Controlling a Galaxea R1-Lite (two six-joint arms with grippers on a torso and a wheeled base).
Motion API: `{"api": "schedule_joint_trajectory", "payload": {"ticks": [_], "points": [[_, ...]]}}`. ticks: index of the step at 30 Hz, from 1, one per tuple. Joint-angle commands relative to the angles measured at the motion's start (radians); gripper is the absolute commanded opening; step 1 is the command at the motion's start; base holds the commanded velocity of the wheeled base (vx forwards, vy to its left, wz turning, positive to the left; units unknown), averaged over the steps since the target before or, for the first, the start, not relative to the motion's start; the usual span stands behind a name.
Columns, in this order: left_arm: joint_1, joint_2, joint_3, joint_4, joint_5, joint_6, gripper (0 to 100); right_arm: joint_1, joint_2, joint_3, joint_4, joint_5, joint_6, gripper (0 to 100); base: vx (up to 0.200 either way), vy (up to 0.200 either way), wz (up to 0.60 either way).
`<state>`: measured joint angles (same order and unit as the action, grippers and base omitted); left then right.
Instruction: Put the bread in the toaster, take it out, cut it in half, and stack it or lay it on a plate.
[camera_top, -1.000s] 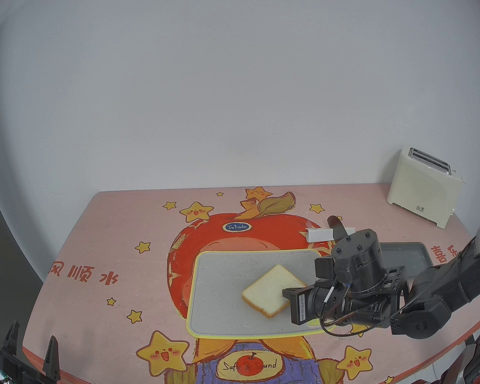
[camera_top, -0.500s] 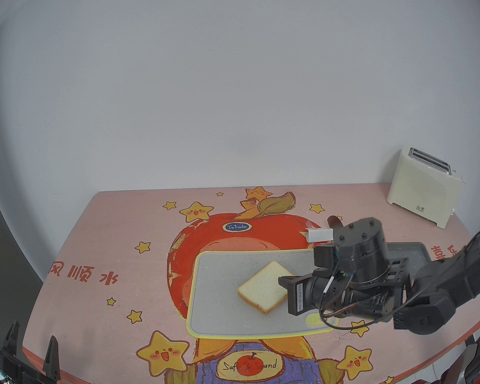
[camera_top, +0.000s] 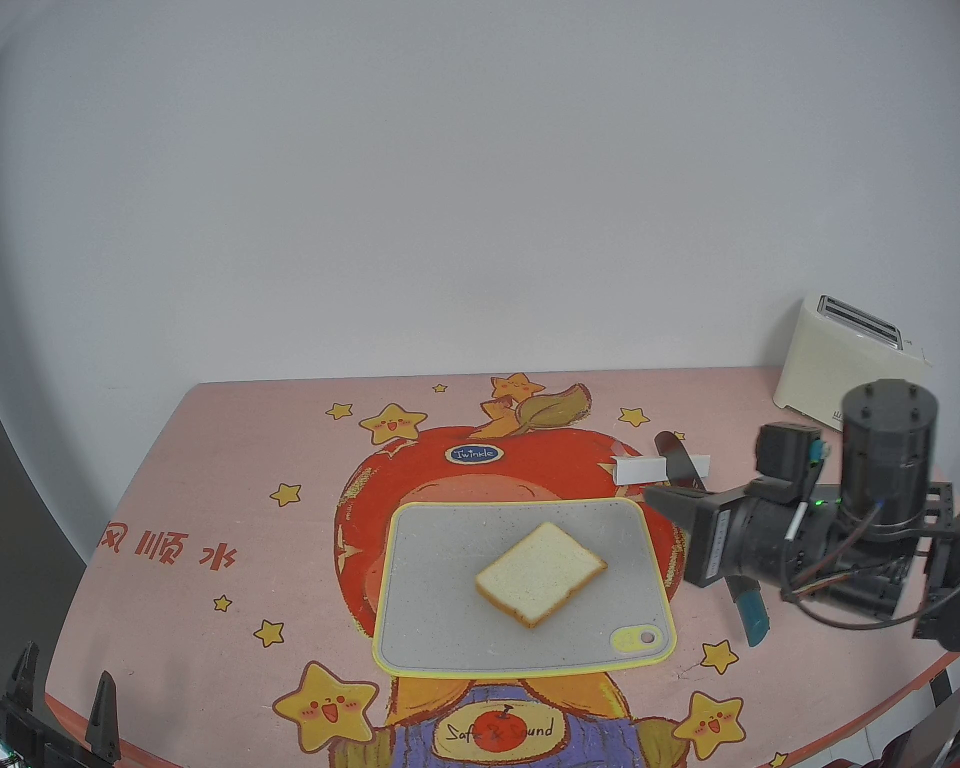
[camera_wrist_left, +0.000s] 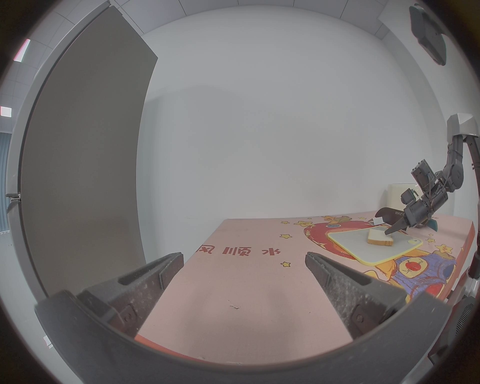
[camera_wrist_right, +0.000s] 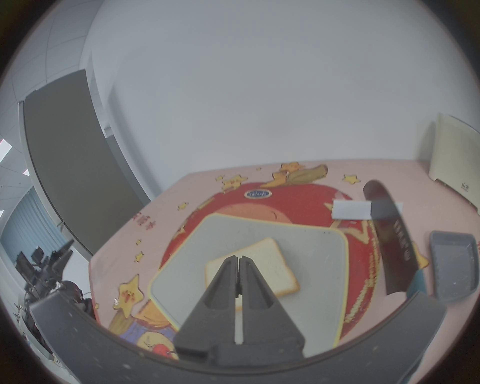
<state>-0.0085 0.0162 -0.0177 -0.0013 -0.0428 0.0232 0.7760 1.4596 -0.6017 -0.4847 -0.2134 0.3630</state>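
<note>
Withdrawing right gripper (camera_wrist_right: 239, 261), bread (camera_top: 540, 572) on board (camera_top: 430, 620)

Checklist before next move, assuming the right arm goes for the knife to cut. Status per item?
1. Bread lies flat and whole on the cutting board: ok.
2. Right gripper holds nothing: ok.
3. Right gripper open for a grasp: not ok, it is shut.
4. Knife lies on the table beside the board, nothing on top of it: ok.
5. Left gripper open at the table's near-left edge, well away from the bread: ok.
6. Bread already toasted: no, it is pale white.
</note>
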Motion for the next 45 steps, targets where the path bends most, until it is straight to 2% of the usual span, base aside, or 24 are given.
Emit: {"api": "schedule_joint_trajectory", "payload": {"ticks": [1, 4, 6, 9, 10, 11, 14, 15, 19, 21, 24, 31, 36, 38, 42, 45], "points": [[-0.001, -0.009, 0.018, 0.000, 0.000, 0.000, 100, -0.046, -0.243, 0.060, 0.107, -0.007, -0.061, 0, 0.000, 0.000, 0.00], [-0.001, -0.009, 0.018, 0.000, 0.000, 0.000, 100, -0.046, -0.268, 0.031, 0.155, -0.007, -0.059, 0, 0.000, 0.000, 0.00], [-0.001, -0.009, 0.018, 0.000, 0.000, 0.000, 100, -0.050, -0.274, -0.013, 0.221, -0.018, -0.062, 0, 0.000, 0.000, 0.00], [-0.001, -0.009, 0.018, 0.000, 0.000, 0.000, 100, -0.060, -0.274, -0.024, 0.255, -0.037, -0.065, 0, 0.000, 0.000, 0.00], [-0.001, -0.009, 0.018, 0.000, 0.000, 0.000, 100, -0.061, -0.274, -0.013, 0.278, -0.081, -0.067, 0, 0.000, 0.000, 0.00], [-0.001, -0.009, 0.018, 0.000, 0.000, 0.000, 100, -0.060, -0.275, -0.009, 0.281, -0.101, -0.067, 0, 0.000, 0.000, 0.00], [-0.001, -0.009, 0.018, 0.000, 0.000, 0.000, 100, -0.061, -0.280, -0.001, 0.287, -0.130, -0.067, 0, 0.000, 0.000, 0.00], [0.001, -0.007, 0.018, 0.000, 0.000, 0.000, 100, -0.061, -0.280, -0.007, 0.290, -0.132, -0.067, 100, 0.000, 0.000, 0.00], [0.001, -0.009, 0.018, 0.000, -0.002, 0.000, 100, -0.049, -0.274, -0.001, 0.296, -0.141, -0.068, 100, 0.000, 0.000, 0.00], [0.001, -0.009, 0.018, 0.000, 0.000, 0.000, 100, -0.046, -0.262, 0.010, 0.324, -0.176, -0.068, 100, 0.000, 0.000, 0.00], [-0.001, -0.009, 0.018, 0.000, 0.000, 0.000, 100, -0.041, -0.235, 0.023, 0.347, -0.204, -0.068, 100, 0.000, 0.000, 0.00], [-0.001, -0.009, 0.018, 0.000, 0.000, 0.000, 100, -0.044, -0.110, 0.062, 0.325, -0.204, -0.055, 100, 0.000, 0.000, 0.00], [-0.001, -0.009, 0.018, 0.000, 0.000, 0.000, 100, -0.032, 0.008, 0.102, 0.261, -0.210, -0.058, 100, 0.000, 0.000, 0.00], [-0.001, -0.009, 0.018, 0.000, 0.000, 0.000, 100, -0.030, 0.027, 0.105, 0.229, -0.224, -0.058, 100, 0.000, 0.000, 0.00], [0.001, -0.009, 0.018, 0.000, 0.000, 0.000, 100, -0.027, 0.077, 0.117, 0.178, -0.291, -0.058, 100, 0.000, 0.000, 0.00], [-0.001, -0.009, 0.018, 0.000, 0.000, 0.000, 100, -0.021, 0.113, 0.123, 0.132, -0.311, -0.052, 100, 0.000, 0.000, 0.00]]}}
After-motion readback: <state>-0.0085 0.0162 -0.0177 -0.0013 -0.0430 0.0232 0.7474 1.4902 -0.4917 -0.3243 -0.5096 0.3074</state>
